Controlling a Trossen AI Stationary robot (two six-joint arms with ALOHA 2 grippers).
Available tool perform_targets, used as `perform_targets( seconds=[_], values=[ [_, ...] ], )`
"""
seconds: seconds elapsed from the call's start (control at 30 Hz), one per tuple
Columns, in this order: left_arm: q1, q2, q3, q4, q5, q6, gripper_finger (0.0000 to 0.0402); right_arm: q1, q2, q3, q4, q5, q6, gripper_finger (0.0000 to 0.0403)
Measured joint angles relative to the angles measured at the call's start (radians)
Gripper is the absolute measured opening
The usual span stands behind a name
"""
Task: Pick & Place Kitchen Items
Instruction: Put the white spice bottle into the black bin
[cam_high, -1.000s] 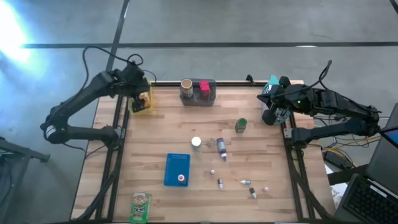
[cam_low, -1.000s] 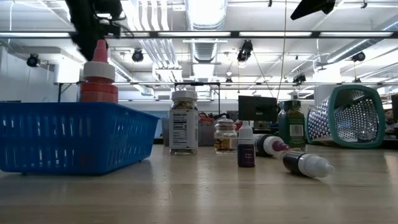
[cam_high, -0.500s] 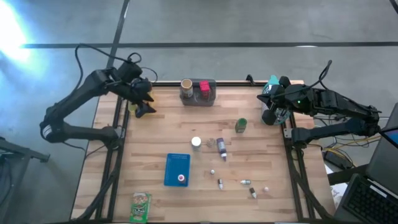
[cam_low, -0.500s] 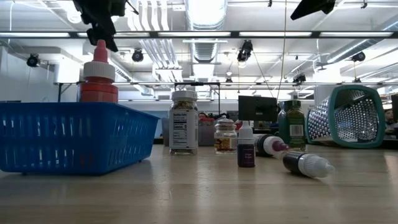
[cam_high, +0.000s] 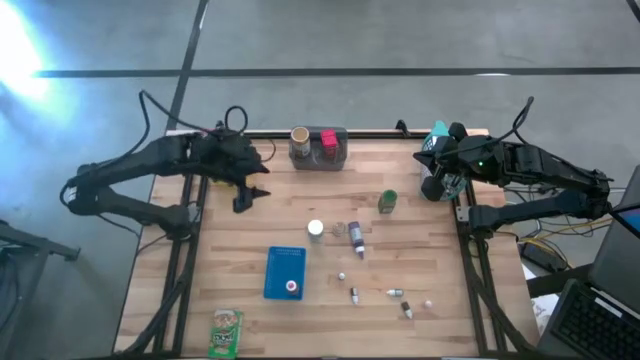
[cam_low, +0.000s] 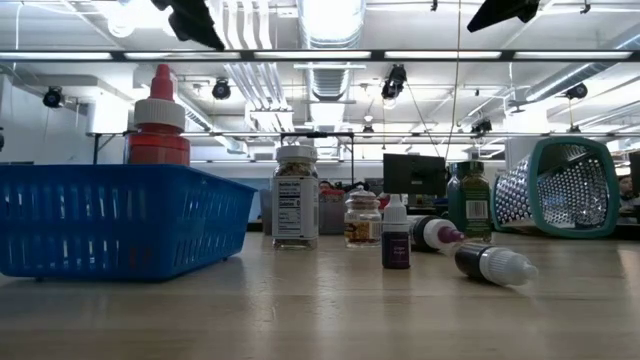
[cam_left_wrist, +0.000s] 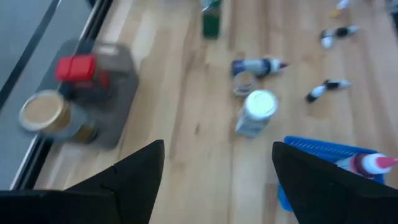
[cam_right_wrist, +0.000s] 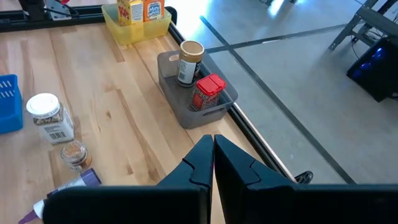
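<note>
My left gripper (cam_high: 248, 196) hangs open and empty above the table's far left part; its two fingers stand wide apart in the left wrist view (cam_left_wrist: 217, 186). Near the table's middle stand a white-lidded jar (cam_high: 316, 229), a small jar (cam_high: 340, 230) and a green bottle (cam_high: 387, 201), and a purple bottle (cam_high: 356, 238) lies on its side. A blue tray (cam_high: 285, 262) holds a red-and-white bottle (cam_high: 291, 288). Several tiny bottles (cam_high: 395, 293) lie at the near right. My right gripper (cam_right_wrist: 212, 155) is shut and empty at the table's right edge (cam_high: 440, 182).
A grey bin (cam_high: 318, 150) at the far edge holds a tan-lidded jar and a red-lidded jar. A yellow bin (cam_right_wrist: 137, 18) with small boxes stands at the far left corner. A teal mesh basket (cam_low: 560, 185) lies on its side at the far right. A green packet (cam_high: 226, 332) lies near-left.
My left gripper has left the yellow bin at the far left corner and gone toward the table's near and right side, out over the bare wood. In the low view it has risen to the picture's top.
</note>
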Motion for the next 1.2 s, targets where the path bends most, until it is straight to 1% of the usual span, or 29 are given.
perform_targets(
  seconds=[0.1, 0.23, 0.3, 0.47, 0.77, 0.93, 1.2],
  values=[
    [-0.028, 0.005, 0.0, 0.039, 0.005, 0.002, 0.03, 0.0, 0.0, 0.0, 0.0, 0.0, 0.002, 0.0008],
    [-0.029, 0.031, -0.001, 0.095, 0.016, 0.005, 0.03, 0.0, 0.0, 0.0, 0.0, 0.0, 0.002, 0.0008],
    [-0.029, 0.054, -0.001, 0.111, 0.019, 0.032, 0.03, 0.0, 0.0, 0.0, 0.0, 0.0, 0.0, 0.0008],
    [-0.031, 0.136, -0.001, 0.123, 0.02, 0.143, 0.03, 0.0, 0.0, 0.0, 0.0, 0.0, 0.0, 0.0008],
    [-0.053, 0.292, -0.001, 0.13, 0.02, 0.214, 0.03, 0.0, 0.0, 0.0, 0.0, 0.0, 0.001, 0.0008],
    [-0.101, 0.351, -0.001, 0.14, 0.047, 0.227, 0.03, 0.0, 0.0, 0.0, 0.0, 0.0, 0.002, 0.0008],
    [-0.14, 0.436, -0.002, 0.186, 0.048, 0.227, 0.03, 0.0, 0.0, 0.0, 0.0, 0.0, 0.0, 0.0008]
  ],
)
